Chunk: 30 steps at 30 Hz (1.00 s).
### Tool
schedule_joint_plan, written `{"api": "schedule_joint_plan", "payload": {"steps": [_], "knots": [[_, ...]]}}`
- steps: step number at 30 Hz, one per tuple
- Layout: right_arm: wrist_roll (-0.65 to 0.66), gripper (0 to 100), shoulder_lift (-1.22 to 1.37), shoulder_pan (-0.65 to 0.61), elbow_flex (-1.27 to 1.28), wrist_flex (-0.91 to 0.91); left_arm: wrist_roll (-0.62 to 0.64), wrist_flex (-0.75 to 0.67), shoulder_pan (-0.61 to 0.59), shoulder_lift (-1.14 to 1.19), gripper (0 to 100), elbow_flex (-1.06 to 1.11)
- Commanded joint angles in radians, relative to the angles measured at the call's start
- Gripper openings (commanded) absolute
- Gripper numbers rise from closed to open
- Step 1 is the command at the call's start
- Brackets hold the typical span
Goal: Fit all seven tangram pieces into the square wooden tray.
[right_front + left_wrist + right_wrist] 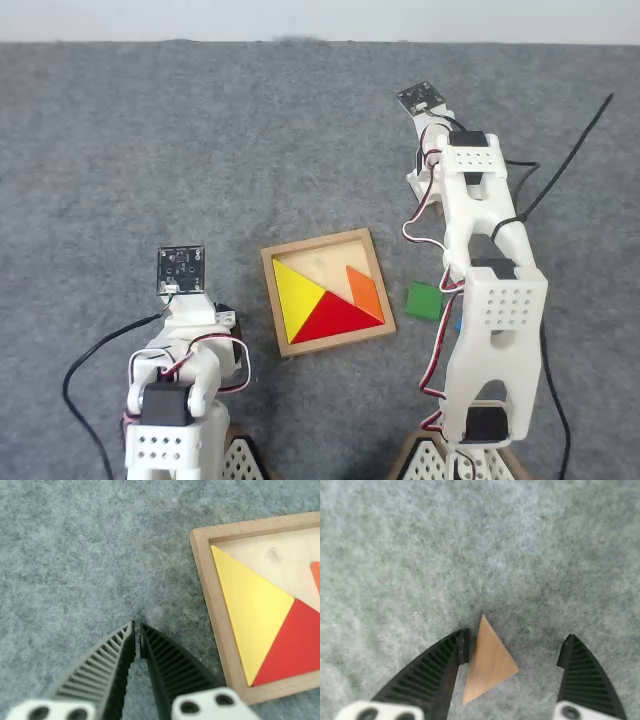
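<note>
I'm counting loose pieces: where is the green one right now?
In the high view the green piece lies on the grey mat just outside the wooden tray's right edge, beside the right arm.

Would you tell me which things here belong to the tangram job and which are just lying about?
Job: wooden tray; yellow triangle, red triangle and orange piece in it; green piece beside it; plain wooden triangle inside the open right gripper.
Lying about: grey mat, background only.
</note>
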Motion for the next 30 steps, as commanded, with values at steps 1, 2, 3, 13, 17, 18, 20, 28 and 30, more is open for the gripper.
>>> {"api": "schedule_joint_plan", "payload": {"steps": [1,2,3,13,17,18,20,28,30], "knots": [[0.029,29.6,0.016,0.024,-0.063,-0.002,-0.009,0.002,-0.006,-0.020,1,-0.013],[0.040,29.6,0.025,0.025,-0.063,-0.002,-0.009,0.002,-0.006,-0.020,1,-0.013],[0.041,29.6,0.028,0.025,-0.063,0.002,-0.009,0.002,-0.006,-0.020,1,-0.013],[0.037,14.5,0.033,0.019,-0.061,0.104,-0.009,0.002,-0.006,-0.020,1,-0.013],[-0.017,14.4,0.028,0.022,-0.061,0.116,-0.009,0.002,-0.006,-0.020,1,-0.013],[-0.025,14.4,0.018,0.022,-0.061,0.116,-0.009,0.002,-0.006,-0.020,1,-0.013],[-0.026,14.3,-0.015,0.019,-0.055,0.136,-0.009,0.002,-0.006,-0.020,1,-0.013],[-0.029,14.3,-0.220,-0.068,-0.054,0.294,-0.009,0.002,-0.006,-0.020,1,-0.013],[-0.055,14.3,-0.269,-0.084,-0.054,0.321,-0.009,0.002,-0.006,-0.020,1,-0.013]]}}
